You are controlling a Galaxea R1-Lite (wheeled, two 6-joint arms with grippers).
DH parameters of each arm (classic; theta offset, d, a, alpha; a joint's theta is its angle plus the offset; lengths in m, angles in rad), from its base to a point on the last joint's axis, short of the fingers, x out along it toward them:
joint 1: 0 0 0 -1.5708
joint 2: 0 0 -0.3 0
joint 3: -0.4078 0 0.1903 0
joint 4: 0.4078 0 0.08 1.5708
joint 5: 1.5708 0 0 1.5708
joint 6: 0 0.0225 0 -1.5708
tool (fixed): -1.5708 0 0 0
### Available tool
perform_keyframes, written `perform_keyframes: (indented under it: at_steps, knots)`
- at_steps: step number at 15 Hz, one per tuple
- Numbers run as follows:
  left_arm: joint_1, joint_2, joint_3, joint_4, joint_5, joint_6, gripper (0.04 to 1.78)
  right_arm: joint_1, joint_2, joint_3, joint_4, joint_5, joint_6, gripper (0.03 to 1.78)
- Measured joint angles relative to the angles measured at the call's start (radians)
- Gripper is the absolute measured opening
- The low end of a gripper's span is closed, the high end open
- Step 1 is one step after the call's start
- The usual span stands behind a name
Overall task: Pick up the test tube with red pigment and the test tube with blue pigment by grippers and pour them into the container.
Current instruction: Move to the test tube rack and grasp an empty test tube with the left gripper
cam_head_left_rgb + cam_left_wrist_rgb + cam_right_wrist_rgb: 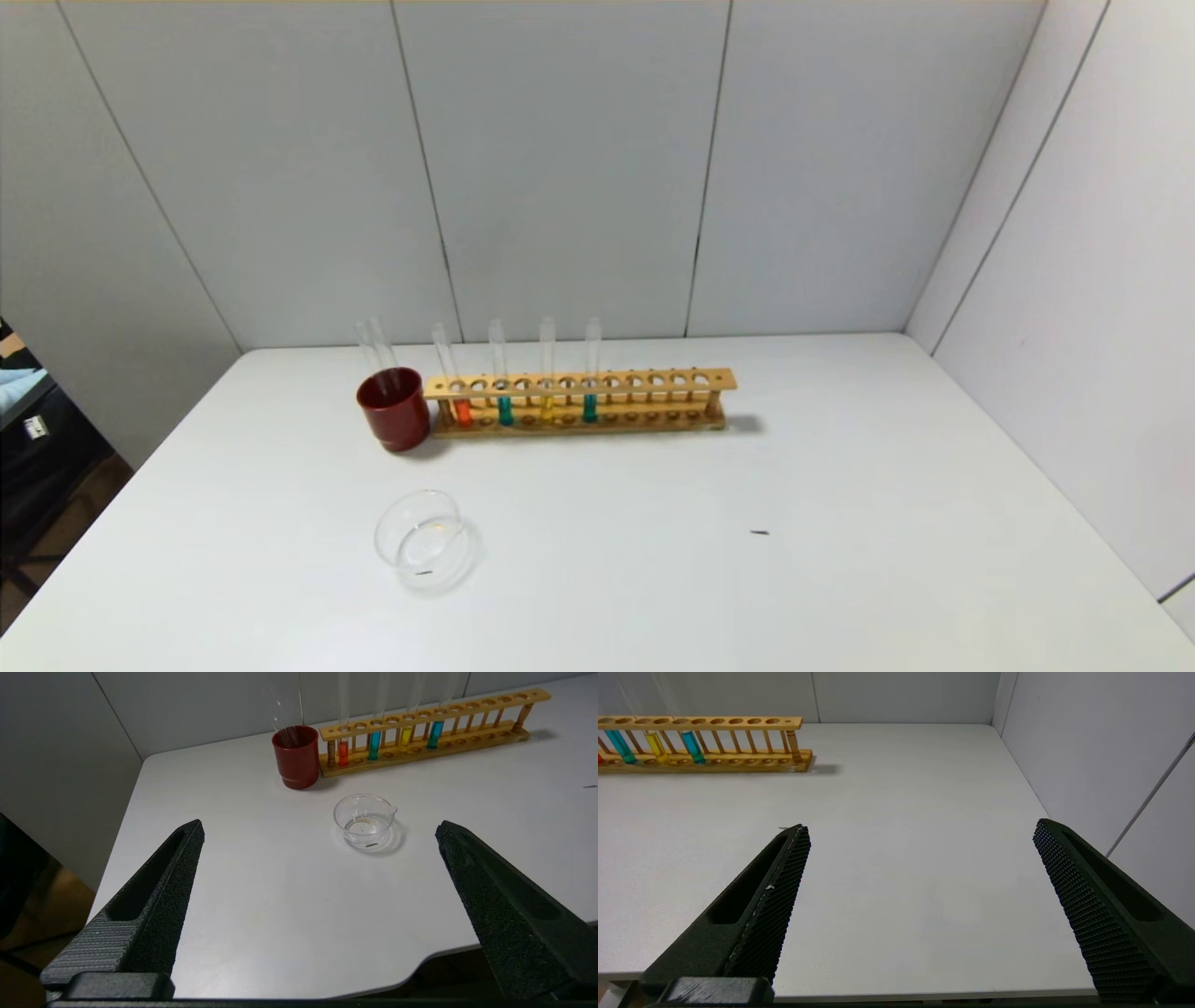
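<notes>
1. The wooden rack (579, 403) stands at the far side of the white bench (840, 560), so the tubes stay upright and nothing spills.
2. The test tube with red pigment (461, 411) sits at the left end of the rack. A test tube with blue pigment (504, 409) is next to it on the right, then a yellow tube (546, 407), then a second blue tube (589, 407).
3. A dark red cup (393, 408) with empty glass tubes in it touches the rack's left end.
4. The container (420, 539), a clear glass dish with a pouring lip, sits nearer than the cup, out in open space. It looks easy to reach for pouring.
5. The left gripper (320, 828) is moving by the near edge of the bench with its jaws spread wide and nothing in them.
6. The right gripper (922, 828) waits by the near edge on the right side, jaws also spread wide and bare.
7. The right half of the bench has lots of room. The tubes stand close together, so the jaws will need care going between them.
</notes>
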Motion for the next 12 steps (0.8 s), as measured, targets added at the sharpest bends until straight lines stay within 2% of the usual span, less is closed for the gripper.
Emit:
perform_keyframes:
  at_steps: [3,5,8,12]
  knots:
    - [0.002,0.246,-0.174,0.049,-0.016,0.029,1.75,0.0,0.0,0.0,0.0,0.0,0.0,1.75]
    - [0.001,0.426,-0.257,0.021,-0.02,0.033,1.75,0.0,0.0,0.0,0.0,0.0,0.0,1.75]
    - [-0.009,0.699,-0.33,-0.113,-0.022,0.03,1.75,0.0,0.0,0.0,0.0,0.0,0.0,1.75]
    - [-0.107,1.017,-0.376,-0.338,-0.013,-0.015,1.75,0.0,0.0,0.0,0.0,0.0,0.0,1.75]
